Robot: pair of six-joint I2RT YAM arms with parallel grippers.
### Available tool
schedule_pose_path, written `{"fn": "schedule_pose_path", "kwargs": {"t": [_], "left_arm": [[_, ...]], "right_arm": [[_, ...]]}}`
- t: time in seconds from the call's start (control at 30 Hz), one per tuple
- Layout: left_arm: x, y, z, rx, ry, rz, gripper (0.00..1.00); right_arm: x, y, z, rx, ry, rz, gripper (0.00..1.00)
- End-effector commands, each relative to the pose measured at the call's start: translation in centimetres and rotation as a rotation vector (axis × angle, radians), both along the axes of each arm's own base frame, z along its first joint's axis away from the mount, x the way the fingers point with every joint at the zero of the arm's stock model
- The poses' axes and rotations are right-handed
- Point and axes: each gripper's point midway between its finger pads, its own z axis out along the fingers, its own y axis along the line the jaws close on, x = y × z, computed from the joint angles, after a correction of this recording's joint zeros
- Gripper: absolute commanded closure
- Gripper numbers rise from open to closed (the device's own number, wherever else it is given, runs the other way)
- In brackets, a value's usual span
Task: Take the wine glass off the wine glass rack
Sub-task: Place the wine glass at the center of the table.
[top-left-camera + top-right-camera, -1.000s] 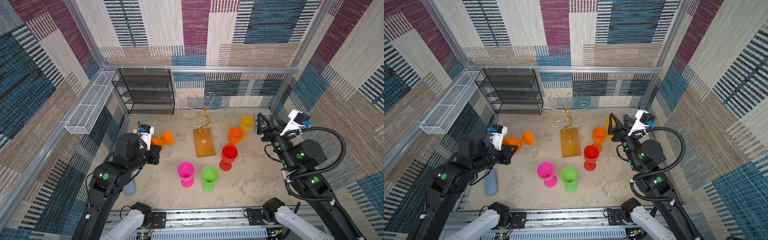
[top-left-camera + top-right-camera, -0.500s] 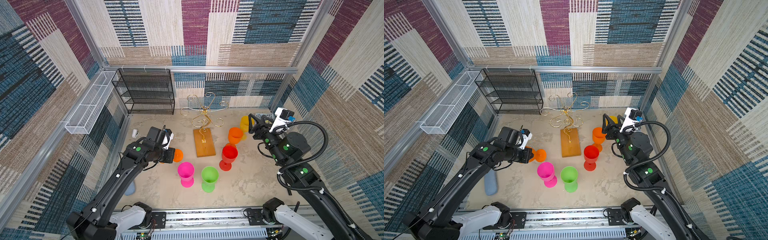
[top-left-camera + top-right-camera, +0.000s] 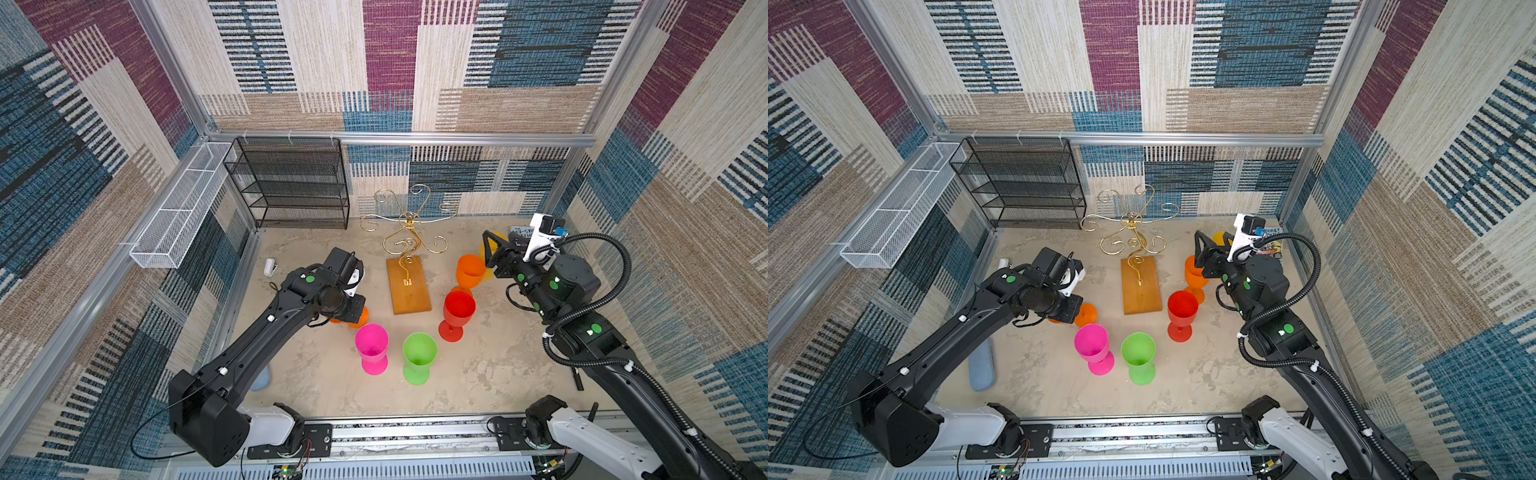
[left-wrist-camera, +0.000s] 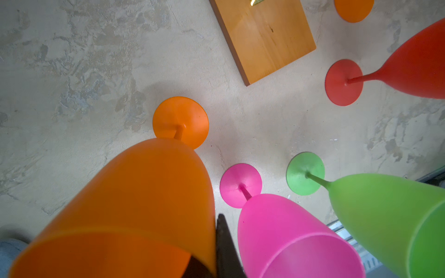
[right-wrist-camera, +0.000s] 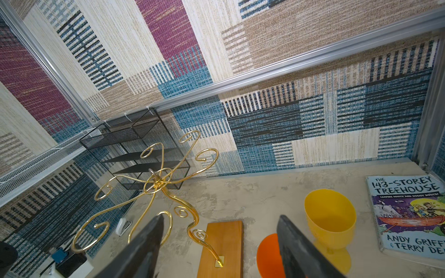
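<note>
Orange plastic wine glass is off the wine glass rack, upright just left of the rack's wooden base. The left gripper is clamped on its rim, one finger inside the bowl and one outside. The left arm stretches low and forward, wrist bent down. Whether the glass's foot touches the tabletop I cannot tell. The right gripper, jaws apart, hovers right of that base, aimed toward the rack.

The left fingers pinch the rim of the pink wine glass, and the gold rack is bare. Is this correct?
No: the left fingers pinch the orange wine glass, not the pink wine glass, as the left wrist view shows. The gold rack is bare.
</note>
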Motion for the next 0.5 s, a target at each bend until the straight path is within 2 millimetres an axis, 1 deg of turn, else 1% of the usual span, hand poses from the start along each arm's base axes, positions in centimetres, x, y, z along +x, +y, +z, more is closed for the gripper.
{"fn": "schedule_pose_path", "kwargs": {"t": [0.0,0.1,0.23,0.47], "left_arm": [[-0.2,0.72,-0.58,0.073,0.012,-0.035,1.0],[-0.27,0.55,-0.89,0.088,0.028,-0.048,1.0],[-0.11,0.56,-0.7,0.114,0.032,-0.056,1.0],[-0.04,0.29,-0.91,0.154,0.055,-0.083,1.0]], "right_arm": [[-0.1,0.1,0.38,0.002,-0.01,0.011,0.24],[-0.26,0.15,0.67,0.006,-0.015,0.018,0.24],[-0.49,0.01,1.07,0.01,-0.025,0.017,0.24],[-0.49,0.01,0.57,0.005,-0.014,0.017,0.24]]}}
